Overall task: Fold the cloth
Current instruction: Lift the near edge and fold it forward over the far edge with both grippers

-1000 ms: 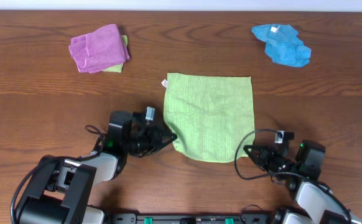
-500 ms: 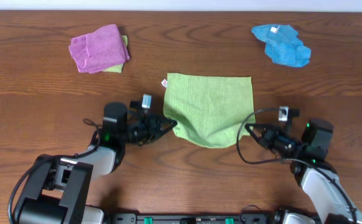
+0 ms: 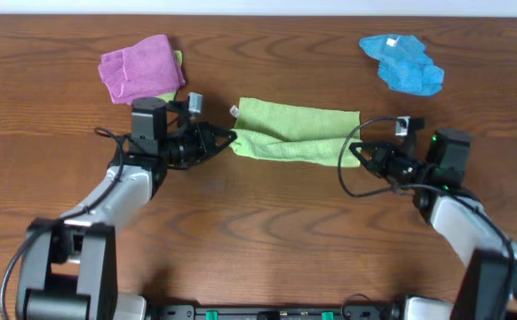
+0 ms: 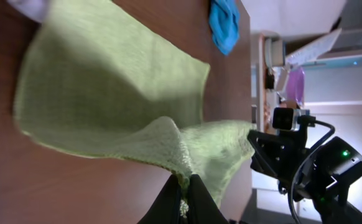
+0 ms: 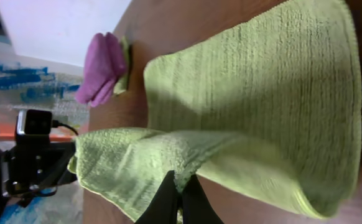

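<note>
The green cloth (image 3: 296,131) lies at the table's middle, its near half lifted and carried over towards the far edge, so it shows as a narrow band. My left gripper (image 3: 233,138) is shut on the cloth's near left corner (image 4: 182,175). My right gripper (image 3: 354,152) is shut on the near right corner (image 5: 182,180). The cloth (image 5: 255,87) sags between the two held corners, above its flat half (image 4: 100,81). Both grippers hold it a little above the table.
A folded pink cloth (image 3: 139,68) on a yellow-green one lies at the back left. A crumpled blue cloth (image 3: 404,62) lies at the back right. The brown wooden table (image 3: 267,240) shows bare wood in front of the arms.
Both grippers have moved away from the front edge towards the back, carrying the cloth's near edge up and over. The visible green area has shrunk from a square to a narrow band.
</note>
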Controlling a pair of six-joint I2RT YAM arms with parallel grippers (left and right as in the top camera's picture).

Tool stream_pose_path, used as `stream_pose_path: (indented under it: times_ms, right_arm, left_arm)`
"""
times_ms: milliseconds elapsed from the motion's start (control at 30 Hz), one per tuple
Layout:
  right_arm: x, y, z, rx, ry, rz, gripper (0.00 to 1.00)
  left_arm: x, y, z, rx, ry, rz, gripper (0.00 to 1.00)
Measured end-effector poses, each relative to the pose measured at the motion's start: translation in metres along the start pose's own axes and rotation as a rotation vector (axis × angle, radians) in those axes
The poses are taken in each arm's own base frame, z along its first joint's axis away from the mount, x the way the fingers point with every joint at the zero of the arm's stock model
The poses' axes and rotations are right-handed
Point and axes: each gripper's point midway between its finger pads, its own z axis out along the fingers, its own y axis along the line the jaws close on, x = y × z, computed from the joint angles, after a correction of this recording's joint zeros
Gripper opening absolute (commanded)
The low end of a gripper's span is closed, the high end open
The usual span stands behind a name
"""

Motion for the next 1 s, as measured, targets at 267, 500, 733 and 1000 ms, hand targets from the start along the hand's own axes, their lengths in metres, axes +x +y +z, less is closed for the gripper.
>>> stream_pose_path:
  times_ms: [267, 500, 733, 1000]
  right_arm:
    - [-0.022, 0.001, 0.015, 0.006, -0.01, -0.024, 0.01]
    - [-0.033, -0.004, 0.018, 0.039, -0.037, -0.029, 0.01]
    - [-0.037, -0.009, 0.018, 0.069, -0.059, -0.029, 0.01]
    - [-0.043, -0.014, 0.018, 0.096, -0.078, -0.033, 0.01]
  left_arm:
    - [-0.007, 0.041, 0.027, -0.034, 0.059, -0.073, 0.06]
    - [-0.037, 0.022, 0.035, 0.005, 0.037, -0.017, 0.06]
    - [-0.056, 0.01, 0.038, 0.024, 0.015, 0.025, 0.06]
    - [-0.059, 0.036, 0.056, 0.01, 0.05, -0.022, 0.06]
